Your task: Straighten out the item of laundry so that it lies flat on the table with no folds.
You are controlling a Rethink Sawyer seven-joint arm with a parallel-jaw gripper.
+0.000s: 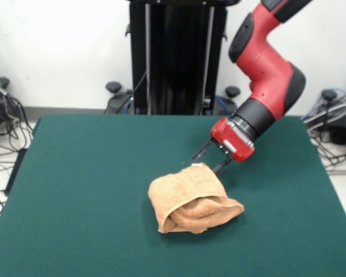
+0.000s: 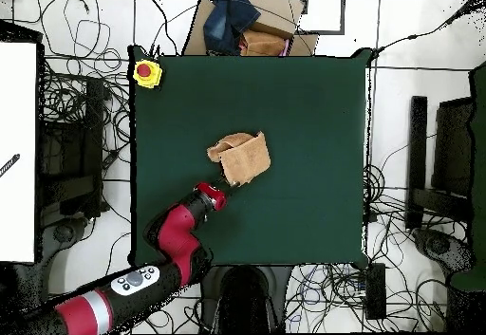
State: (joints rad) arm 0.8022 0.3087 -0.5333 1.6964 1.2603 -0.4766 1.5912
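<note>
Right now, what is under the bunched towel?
Only the green table shows around the towel. Its folded-over layers cover whatever lies beneath, so nothing else can be confirmed there.

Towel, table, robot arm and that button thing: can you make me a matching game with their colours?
Things:
1. towel
2. table
3. robot arm
4. button box at the table's corner

Colours:
A. dark green
B. yellow with a red button
C. red and black
D. orange-tan

Pairs: 1-D, 2-A, 3-C, 4-B

Yellow e-stop box (image 2: 146,73) on corner; cables (image 1: 334,124) on floor.
</note>
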